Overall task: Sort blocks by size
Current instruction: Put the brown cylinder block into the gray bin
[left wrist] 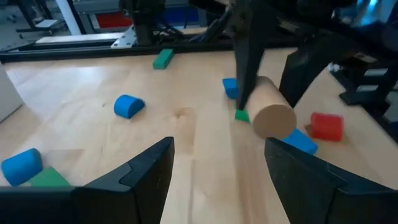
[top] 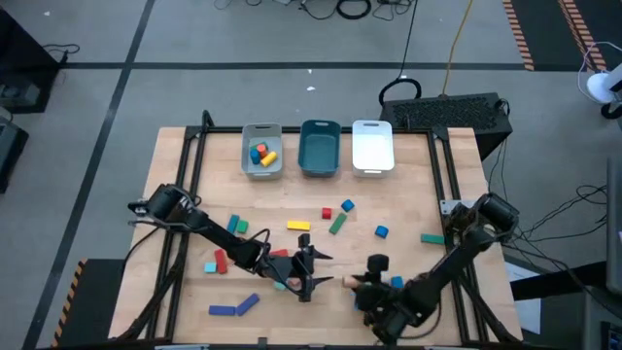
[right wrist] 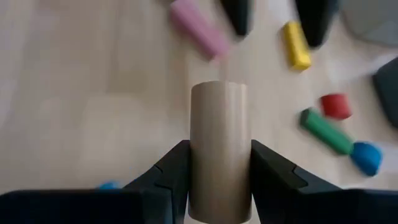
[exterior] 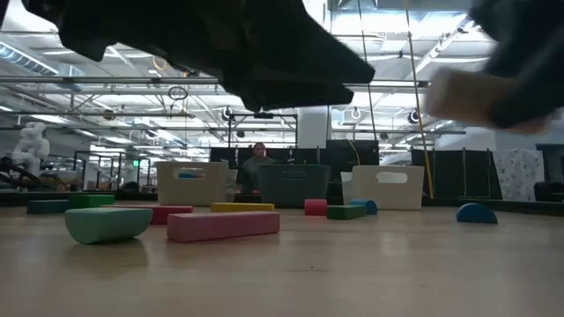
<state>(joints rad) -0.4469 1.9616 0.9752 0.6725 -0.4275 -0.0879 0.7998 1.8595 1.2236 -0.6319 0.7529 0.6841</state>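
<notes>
My right gripper (top: pixel 362 284) is shut on a plain tan wooden cylinder (right wrist: pixel 219 143) near the table's front edge; the cylinder also shows in the left wrist view (left wrist: pixel 270 112). My left gripper (top: pixel 326 270) is open and empty just left of it, fingers (left wrist: pixel 155 168) pointing toward the cylinder. Coloured blocks lie on their sides on the table: a pink bar (exterior: pixel 223 224), a yellow bar (top: pixel 298 226), a green bar (top: pixel 337 225), a red cube (top: pixel 327 212) and blue pieces (top: pixel 381 231). The grey tray (top: pixel 261 165) holds a few blocks. My right gripper pinches the tan cylinder's curved side (right wrist: pixel 198 155) between its two fingers (right wrist: pixel 171 171). The fingers lie along the cylinder's length, and its round end (left wrist: pixel 273 121) sticks out past them. In the low view the cylinder (exterior: pixel 467 95) is lifted clear of the table.
Three trays stand in a row at the far edge: grey, teal (top: pixel 320 160) and white (top: pixel 372 160). Two blue bars (top: pixel 233 308) lie at the front left. A green block (top: pixel 432 238) lies at the right. A person stands beyond the table (exterior: pixel 258 163).
</notes>
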